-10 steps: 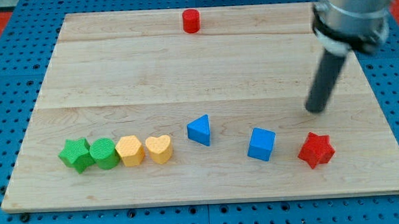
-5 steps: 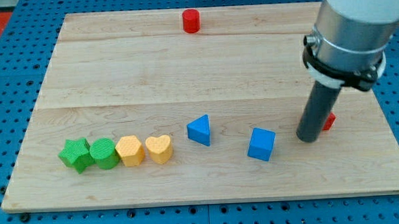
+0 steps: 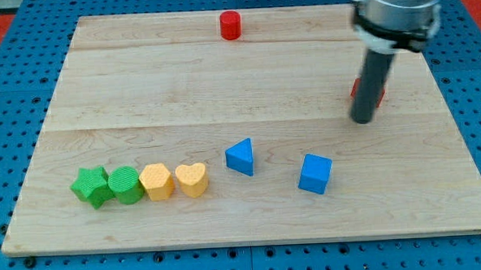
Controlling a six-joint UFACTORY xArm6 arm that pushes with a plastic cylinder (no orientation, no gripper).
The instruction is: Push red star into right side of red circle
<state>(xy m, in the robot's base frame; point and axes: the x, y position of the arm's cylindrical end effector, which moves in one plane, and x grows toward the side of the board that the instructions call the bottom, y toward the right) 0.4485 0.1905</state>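
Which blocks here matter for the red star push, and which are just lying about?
In the job:
red star, mostly hidden behind the rod
red circle, at the view's top
my tip, against the star

Lying about:
blue triangle
blue cube
yellow heart
yellow block
green circle
green star

A robotics lab bench: a wooden surface (image 3: 141, 82) lies on a blue perforated mounting plate (image 3: 4, 121), with coloured test blocks (image 3: 141, 183) on it.

The red star (image 3: 383, 93) lies at the view's right, mostly hidden behind the dark rod, only slivers showing. The red circle (image 3: 231, 25), an upright cylinder, stands well apart near the worktop's top edge.
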